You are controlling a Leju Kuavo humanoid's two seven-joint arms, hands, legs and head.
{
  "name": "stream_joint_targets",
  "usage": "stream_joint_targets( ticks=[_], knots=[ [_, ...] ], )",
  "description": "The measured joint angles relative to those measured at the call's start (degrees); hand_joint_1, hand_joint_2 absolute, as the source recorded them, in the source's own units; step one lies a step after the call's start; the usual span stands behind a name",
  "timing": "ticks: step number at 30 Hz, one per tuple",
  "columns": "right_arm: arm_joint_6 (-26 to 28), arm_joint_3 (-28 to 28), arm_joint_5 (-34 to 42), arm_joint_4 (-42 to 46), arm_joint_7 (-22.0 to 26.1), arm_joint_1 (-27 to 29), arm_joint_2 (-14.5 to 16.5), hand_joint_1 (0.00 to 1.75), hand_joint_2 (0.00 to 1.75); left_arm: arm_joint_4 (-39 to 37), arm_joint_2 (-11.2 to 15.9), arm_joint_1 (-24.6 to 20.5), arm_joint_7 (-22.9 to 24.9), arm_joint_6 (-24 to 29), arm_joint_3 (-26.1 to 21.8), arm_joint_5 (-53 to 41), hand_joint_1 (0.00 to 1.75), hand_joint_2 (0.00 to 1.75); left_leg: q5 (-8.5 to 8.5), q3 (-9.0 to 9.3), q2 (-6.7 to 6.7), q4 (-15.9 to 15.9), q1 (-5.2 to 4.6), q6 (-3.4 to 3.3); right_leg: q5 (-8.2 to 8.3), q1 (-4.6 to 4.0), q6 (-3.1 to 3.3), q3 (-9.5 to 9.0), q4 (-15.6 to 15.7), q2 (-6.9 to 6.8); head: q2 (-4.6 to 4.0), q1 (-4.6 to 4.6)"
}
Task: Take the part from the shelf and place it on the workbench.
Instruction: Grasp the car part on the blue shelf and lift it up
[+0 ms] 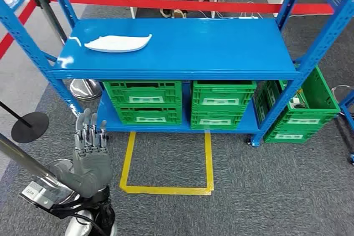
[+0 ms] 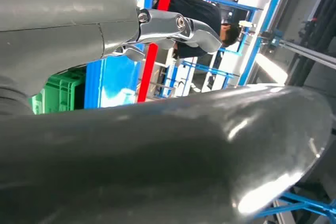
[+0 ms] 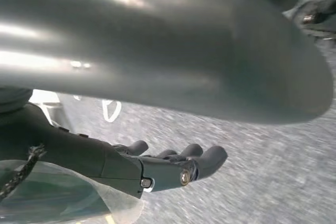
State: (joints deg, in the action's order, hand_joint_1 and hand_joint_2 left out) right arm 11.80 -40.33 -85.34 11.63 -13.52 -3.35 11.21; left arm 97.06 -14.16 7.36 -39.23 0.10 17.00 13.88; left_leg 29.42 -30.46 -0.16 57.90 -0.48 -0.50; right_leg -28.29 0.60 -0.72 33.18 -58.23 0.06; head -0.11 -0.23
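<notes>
While the white part [image 1: 118, 42] lies near the blue shelf's [image 1: 200, 42] left edge, left hand [image 1: 89, 150] raised below, fingers apart, empty, right hand [image 3: 166, 166] fingers extended, holding nothing.

shelf [image 1: 179, 45] uprights cropped, right-hand crate [image 1: 311, 111] half-hidden

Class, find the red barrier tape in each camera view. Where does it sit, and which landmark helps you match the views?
Head view: the red tape runs across the top, behind the blue shelf.
Left wrist view: it stands upright beside the blue shelf.
Right wrist view: not in it; grey floor beyond the right hand.
Shared landmark: the blue shelf.
</notes>
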Motion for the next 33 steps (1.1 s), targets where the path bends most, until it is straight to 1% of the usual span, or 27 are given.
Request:
stream_joint_targets(
  ticks=[2, 3, 5, 6, 7, 8, 9, 10, 11, 12, 13, 14, 15, 17, 18, 19, 21, 22, 23, 24, 26, 27, 28, 30, 31, 32, 33],
  knots=[
    [0.0, -0.01, -0.01, 0.0, 0.01, 0.02, 0.0, 0.0, 0.0, 0.02, 0.02, -0.02, 0.01, 0.07, 0.0, 0.01, 0.0, 0.0, 0.91, -0.38, 0.01, 1.17, 0.06, 0.39, -0.01, 0.17, 0.32, -0.21, 0.14, -0.07, 0.0, -0.2],
    [0.0, -0.02, -0.02, 0.0, 0.01, 0.0, 0.0, 0.0, 0.0, 0.02, 0.03, -0.03, 0.02, 0.13, -0.01, 0.01, 0.0, 0.0, 2.05, -1.14, 0.01, 3.0, 0.15, 0.73, -0.04, 0.32, 0.61, -0.39, 0.26, -0.12, 0.0, -0.34],
    [0.0, -0.02, -0.02, 0.0, 0.01, -0.08, 0.0, 0.0, 0.0, 0.02, 0.08, 0.0, 0.08, 0.26, -0.03, 0.05, 0.0, 0.0, 5.37, -4.66, 0.02, 10.19, 0.43, 1.32, -0.21, 0.35, 1.04, -0.52, 0.28, -0.16, 0.0, -0.62],
    [0.0, -0.02, -0.02, 0.0, 0.01, -0.1, -0.01, 0.0, 0.0, 0.01, 0.1, 0.04, 0.11, 0.3, -0.04, 0.07, 0.0, 0.0, 6.65, -6.56, 0.02, 13.79, 0.55, 1.48, -0.28, 0.35, 1.14, -0.54, 0.28, -0.16, -0.01, -0.61],
    [0.0, -0.02, -0.01, 0.0, 0.01, -0.08, -0.01, 0.0, 0.0, 0.01, 0.12, 0.07, 0.15, 0.32, -0.05, 0.11, 0.0, 0.0, 6.97, -7.96, 0.02, 16.16, 0.64, 1.57, -0.35, 0.34, 1.19, -0.61, 0.27, -0.14, -0.01, -0.62],
    [-0.01, -0.02, -0.03, 0.0, 0.02, -0.08, -0.02, 0.0, 0.0, 0.01, 0.13, 0.09, 0.16, 0.17, -0.06, 0.14, 0.0, 0.0, 5.94, -8.21, 0.02, 16.1, 0.68, 1.53, -0.5, 0.34, 1.18, -0.74, 0.27, -0.07, -0.02, -0.63],
    [-0.04, -0.02, -0.07, 0.0, 0.05, -0.08, -0.02, 0.0, 0.0, 0.01, 0.14, 0.1, 0.09, -0.13, -0.03, 0.22, 0.0, 0.0, 3.9, -7.41, 0.02, 13.91, 0.7, 1.37, -0.78, 0.33, 1.12, -0.98, 0.3, 0.05, -0.02, -0.64],
    [-0.1, -0.02, -0.15, 0.0, 0.1, -0.08, -0.02, 0.0, 0.0, 0.01, 0.14, 0.09, -0.06, -0.59, 0.0, 0.31, 0.0, 0.0, 1.38, -5.82, 0.04, 10.21, 0.65, 1.04, -1.1, 0.32, 1.02, -1.3, 0.35, 0.14, -0.02, -0.64],
    [-0.18, -0.02, -0.26, 0.0, 0.17, -0.07, 0.0, 0.0, 0.0, 0.01, 0.15, 0.07, -0.25, -1.12, 0.04, 0.37, 0.0, 0.0, -0.21, -4.01, 0.14, 6.36, 0.5, 0.59, -1.51, 0.26, 0.83, -1.5, 0.38, 0.18, -0.02, -0.6],
    [-0.26, -0.02, -0.36, 0.0, 0.24, -0.06, 0.02, 0.0, 0.0, 0.02, 0.16, 0.03, -0.47, -1.55, 0.08, 0.43, 0.0, 0.0, -0.78, -2.46, 0.24, 3.17, 0.32, 0.18, -1.91, 0.23, 0.51, -1.75, 0.44, 0.21, -0.02, -0.63],
    [-0.36, -0.02, -0.45, 0.0, 0.28, -0.06, 0.04, 0.0, 0.0, 0.03, 0.15, 0.01, -0.62, -1.89, 0.13, 0.42, 0.0, 0.0, -0.53, -1.46, 0.3, 1.15, 0.12, -0.17, -2.18, 0.22, 0.1, -1.89, 0.64, 0.13, -0.02, -0.64],
    [-0.43, -0.02, -0.5, 0.0, 0.31, -0.08, 0.07, 0.0, 0.0, 0.07, 0.15, 0.0, -0.72, -2.07, 0.16, 0.41, 0.0, 0.0, 0.16, -0.96, 0.26, 0.08, -0.02, -0.47, -2.06, 0.23, -0.39, -2.18, 0.55, 0.04, -0.02, -0.65],
    [-0.49, -0.02, -0.52, 0.0, 0.33, -0.09, 0.08, 0.0, 0.0, 0.1, 0.15, 0.02, -0.78, -2.19, 0.2, 0.4, 0.0, 0.0, 0.42, -0.59, 0.12, -0.58, -0.04, -0.74, -1.81, 0.29, -0.9, -2.64, 0.56, -0.03, -0.01, -0.69],
    [-0.58, -0.02, -0.54, 0.0, 0.34, -0.14, 0.09, 0.0, 0.0, 0.17, 0.12, 0.11, -0.82, -2.18, 0.26, 0.44, 0.0, 0.0, -0.14, 0.63, -0.05, -1.36, 0.17, -1.33, -1.89, 0.42, -1.65, -3.03, -0.2, -0.17, -0.01, -0.57],
    [-0.61, -0.03, -0.52, 0.0, 0.33, -0.21, 0.09, 0.0, 0.0, 0.18, 0.1, 0.12, -0.79, -2.1, 0.27, 0.47, 0.0, 0.0, -0.33, 1.28, -0.03, -1.49, 0.27, -1.58, -2.8, 0.45, -1.89, -2.54, -1.37, -0.16, -0.01, -0.42],
    [-0.62, -0.04, -0.5, 0.0, 0.31, -0.29, 0.09, 0.0, 0.0, 0.19, 0.08, 0.12, -0.73, -1.96, 0.26, 0.52, 0.0, 0.0, -0.39, 1.8, 0.01, -1.56, 0.34, -1.73, -4.18, 0.49, -2.05, -1.22, -3.75, -0.15, -0.01, -0.28],
    [-0.59, -0.07, -0.44, 0.0, 0.24, -0.37, 0.08, 0.0, 0.0, 0.18, 0.08, 0.16, -0.61, -1.7, 0.18, 0.59, 0.0, 0.0, 0.23, 2.26, 0.02, -1.53, 0.29, -1.93, -7.17, 0.47, -2.24, 3.18, -10.66, -0.14, -0.01, -0.04],
    [-0.55, -0.09, -0.42, 0.0, 0.17, -0.29, 0.07, 0.0, 0.0, 0.17, 0.08, 0.23, -0.55, -1.56, 0.13, 0.63, 0.0, 0.0, 0.64, 2.57, -0.03, -1.52, 0.27, -1.95, -7.88, 0.46, -2.29, 5.38, -13.29, -0.14, -0.02, 0.0],
    [-0.51, -0.11, -0.42, 0.0, 0.12, -0.17, 0.07, 0.0, 0.0, 0.17, 0.08, 0.3, -0.46, -1.39, 0.09, 0.66, 0.0, 0.0, 1.15, 3.07, -0.11, -1.51, 0.25, -1.91, -7.53, 0.45, -2.3, 6.76, -14.13, -0.14, -0.02, 0.02],
    [-0.46, -0.15, -0.42, 0.0, 0.07, -0.04, 0.07, 0.0, 0.0, 0.16, 0.08, 0.36, -0.38, -1.22, 0.05, 0.68, 0.0, 0.0, 1.74, 3.77, -0.19, -1.51, 0.24, -1.84, -5.94, 0.45, -2.27, 7.1, -12.82, -0.14, -0.02, 0.05],
    [-0.4, -0.21, -0.44, 0.01, 0.01, 0.18, 0.07, 0.0, 0.0, 0.16, 0.06, 0.42, -0.24, -0.94, 0.02, 0.72, 0.0, 0.0, 3.21, 5.56, -0.21, -1.55, 0.24, -1.52, -0.53, 0.39, -1.91, 5.77, -6.36, -0.16, -0.02, 0.06],
    [-0.38, -0.22, -0.44, -0.01, 0.02, 0.23, 0.07, 0.0, 0.0, 0.15, 0.07, 0.43, -0.21, -0.9, -0.01, 0.73, 0.0, 0.0, 3.88, 6.27, -0.19, -1.5, 0.21, -1.24, 1.05, 0.25, -1.59, 5.21, -3.58, -0.18, -0.02, 0.05],
    [-0.35, -0.24, -0.45, -0.01, 0.05, 0.22, 0.07, 0.0, 0.0, 0.14, 0.07, 0.43, -0.17, -0.86, -0.03, 0.76, 0.0, 0.0, 4.51, 6.71, -0.13, -1.46, 0.17, -0.88, 2.26, 0.1, -1.09, 4.72, -2.06, -0.2, -0.01, 0.07],
    [-0.28, -0.25, -0.47, -0.03, 0.05, 0.21, 0.05, 0.0, 0.0, 0.15, 0.08, 0.39, -0.11, -0.83, -0.08, 0.77, 0.0, 0.0, 5.14, 7.17, -0.06, -1.41, 0.12, -0.17, 2.12, -0.2, -0.11, 4.5, -1.9, -0.24, -0.01, -0.05],
    [-0.25, -0.26, -0.48, -0.02, 0.04, 0.2, 0.05, 0.0, 0.0, 0.16, 0.08, 0.36, -0.09, -0.82, -0.08, 0.77, 0.0, 0.0, 5.21, 7.12, -0.02, -1.09, 0.14, 0.13, 2.42, -0.12, 0.28, 4.07, -1.91, -0.23, 0.01, -0.1],
    [-0.22, -0.27, -0.49, -0.02, 0.01, 0.22, 0.05, 0.0, 0.0, 0.18, 0.09, 0.32, -0.1, -0.82, -0.08, 0.74, 0.0, 0.0, 4.98, 6.65, -0.01, 0.09, 0.17, 0.39, 2.26, -0.02, 0.52, 3.72, -1.63, -0.23, 0.01, -0.22],
    [-0.2, -0.27, -0.5, -0.02, 0.01, 0.21, 0.05, 0.0, 0.0, 0.19, 0.09, 0.28, -0.1, -0.82, -0.09, 0.72, 0.0, 0.0, 4.89, 5.47, -0.01, 2.26, 0.23, 0.69, 2.19, 0.1, 0.71, 3.27, -1.28, -0.22, 0.01, -0.32]
  ],
)
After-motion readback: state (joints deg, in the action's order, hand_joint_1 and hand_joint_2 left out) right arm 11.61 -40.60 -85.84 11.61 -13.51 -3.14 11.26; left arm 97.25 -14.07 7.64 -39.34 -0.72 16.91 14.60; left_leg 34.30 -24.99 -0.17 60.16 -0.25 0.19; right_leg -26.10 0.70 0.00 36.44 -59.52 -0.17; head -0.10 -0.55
